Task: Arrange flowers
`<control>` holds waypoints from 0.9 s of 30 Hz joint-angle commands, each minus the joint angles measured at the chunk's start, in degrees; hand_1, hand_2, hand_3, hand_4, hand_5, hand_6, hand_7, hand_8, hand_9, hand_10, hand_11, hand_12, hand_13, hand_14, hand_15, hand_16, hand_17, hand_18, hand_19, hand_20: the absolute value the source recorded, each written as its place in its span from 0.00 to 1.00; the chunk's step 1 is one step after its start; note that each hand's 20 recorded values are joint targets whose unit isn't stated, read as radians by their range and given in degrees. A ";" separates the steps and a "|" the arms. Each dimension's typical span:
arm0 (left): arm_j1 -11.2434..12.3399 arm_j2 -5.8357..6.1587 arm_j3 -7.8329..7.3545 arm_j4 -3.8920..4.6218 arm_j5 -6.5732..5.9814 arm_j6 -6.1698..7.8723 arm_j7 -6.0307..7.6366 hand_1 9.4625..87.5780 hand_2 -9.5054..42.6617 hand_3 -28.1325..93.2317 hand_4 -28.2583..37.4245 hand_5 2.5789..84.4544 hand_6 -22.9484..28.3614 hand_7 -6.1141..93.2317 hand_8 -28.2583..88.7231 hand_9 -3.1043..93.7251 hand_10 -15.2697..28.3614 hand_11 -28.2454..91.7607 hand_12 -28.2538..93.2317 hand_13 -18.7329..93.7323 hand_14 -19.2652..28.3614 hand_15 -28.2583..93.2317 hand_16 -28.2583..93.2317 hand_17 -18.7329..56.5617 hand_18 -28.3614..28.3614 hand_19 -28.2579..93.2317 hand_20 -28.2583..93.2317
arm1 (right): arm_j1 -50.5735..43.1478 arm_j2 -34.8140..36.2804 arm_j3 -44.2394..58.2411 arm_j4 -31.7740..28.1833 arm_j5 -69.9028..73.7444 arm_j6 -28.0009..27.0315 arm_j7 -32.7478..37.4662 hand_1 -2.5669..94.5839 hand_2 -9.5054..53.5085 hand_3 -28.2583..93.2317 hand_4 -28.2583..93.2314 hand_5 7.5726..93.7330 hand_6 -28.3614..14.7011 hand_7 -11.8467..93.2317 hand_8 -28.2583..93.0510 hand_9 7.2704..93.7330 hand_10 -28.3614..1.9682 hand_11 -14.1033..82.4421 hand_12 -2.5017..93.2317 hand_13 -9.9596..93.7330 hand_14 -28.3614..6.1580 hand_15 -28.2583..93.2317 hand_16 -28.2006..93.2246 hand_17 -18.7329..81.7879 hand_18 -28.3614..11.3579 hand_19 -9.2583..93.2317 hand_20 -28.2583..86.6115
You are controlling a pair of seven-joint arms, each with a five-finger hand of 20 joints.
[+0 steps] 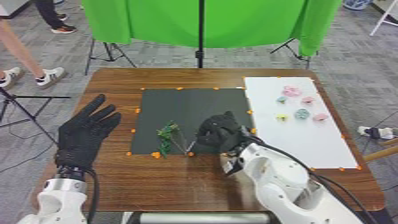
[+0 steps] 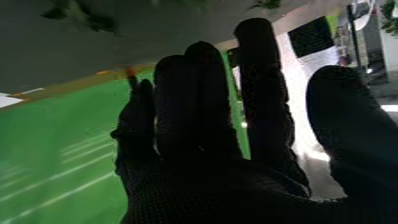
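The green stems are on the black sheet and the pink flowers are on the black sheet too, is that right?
Not quite. The pink flowers are on the white sheet, as the head view shows. The green stems are on the black sheet, just as you said.

The robot's right hand, in a black fabric glove, spans the middle of the frame, fingers straight, thumb apart. Beside the hand is 1 broad green area with pale streaks, bordered by 1 narrow brown strip. Dark green leaves show against a dark grey surface in 1 corner; near another, 1 black square patch.
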 commanded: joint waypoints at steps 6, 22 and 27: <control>0.65 -0.17 -0.05 -0.10 -0.12 0.24 -0.77 0.21 0.33 0.89 0.13 0.46 0.65 0.19 0.16 0.42 0.83 0.45 0.32 0.41 0.98 0.68 0.16 0.13 0.99 0.71 0.26 | 2.91 0.57 -4.81 2.52 -9.66 -3.56 0.62 0.20 0.37 0.95 0.03 0.71 0.75 0.29 0.11 0.44 0.22 0.86 0.24 0.44 0.22 1.00 0.35 0.21 0.12 0.83 0.80; -0.12 -0.64 0.28 0.13 0.27 -0.16 -1.65 0.21 0.33 0.89 0.13 0.46 0.64 0.19 0.16 0.42 0.83 0.45 0.32 0.41 0.98 0.68 0.16 0.14 1.00 0.71 0.26 | 12.81 1.18 -16.65 7.72 -7.65 2.95 19.89 0.19 0.40 0.94 0.03 0.71 0.74 0.27 0.11 0.44 0.21 0.89 0.24 0.45 0.20 1.00 0.38 0.24 0.14 0.87 0.82; -0.30 -0.81 0.35 0.19 0.30 -0.23 -1.84 0.21 0.33 0.89 0.13 0.46 0.64 0.20 0.16 0.42 0.82 0.45 0.32 0.41 0.99 0.68 0.16 0.14 0.99 0.71 0.26 | 14.77 1.63 -18.81 8.43 -5.87 3.84 23.23 0.19 0.39 0.94 0.03 0.72 0.73 0.27 0.11 0.44 0.20 0.89 0.24 0.45 0.20 1.00 0.38 0.24 0.14 0.87 0.82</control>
